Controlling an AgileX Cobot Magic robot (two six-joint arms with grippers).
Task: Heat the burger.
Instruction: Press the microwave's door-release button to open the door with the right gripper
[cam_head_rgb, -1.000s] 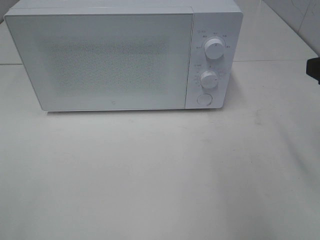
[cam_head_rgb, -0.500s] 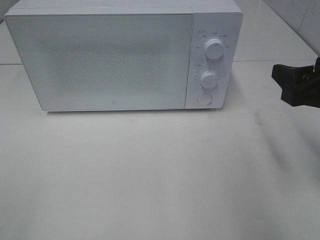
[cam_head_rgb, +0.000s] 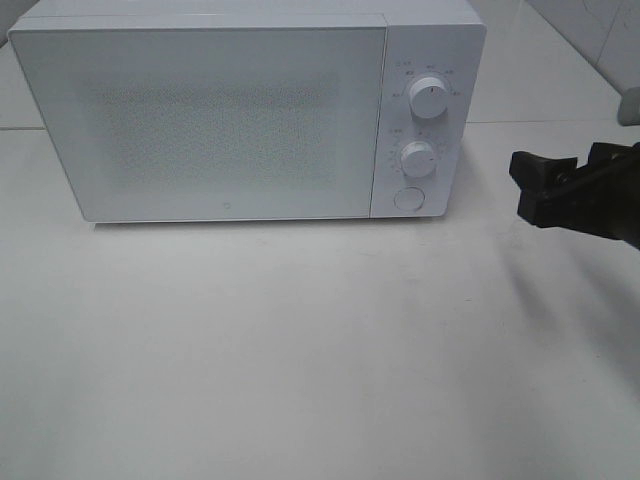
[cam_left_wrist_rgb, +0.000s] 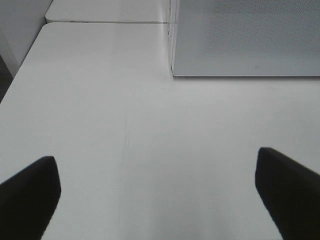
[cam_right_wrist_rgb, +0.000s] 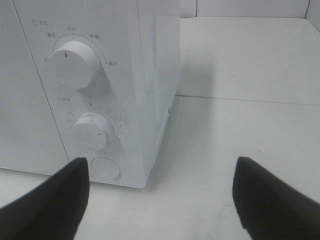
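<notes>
Looking down from the high camera, a white microwave (cam_head_rgb: 250, 110) stands at 12 o'clock on the pale table (cam_head_rgb: 300, 350) with its speckled door shut. Its control strip carries an upper knob (cam_head_rgb: 428, 100), a lower knob (cam_head_rgb: 418, 159) and a round button (cam_head_rgb: 408, 198), stacked toward 6 o'clock. The right gripper (cam_head_rgb: 568, 178) hangs at 3 o'clock of that strip, apart from it, its jaws spread and pinching nothing. It probably sits there because the door release and dials are on that side. The burger shows nowhere in this view (the frosted door hides whatever may lie behind it, so I cannot tell whether it is inside). A small mark low on the door is too tiny to read.

The left wrist camera shows the left gripper (cam_left_wrist_rgb: 160, 192) spread wide over bare table. It is empty, with the lower edge of the microwave door ahead and well apart. No burger is here either.

The right wrist camera faces the control strip, with the dark fingertips (cam_right_wrist_rgb: 50, 200) parted and the round button just beyond them. Small characters ring the upper knob, and tick marks with a "0" ring the lower. The characters are too blurred to read. The burger is absent here too.
</notes>
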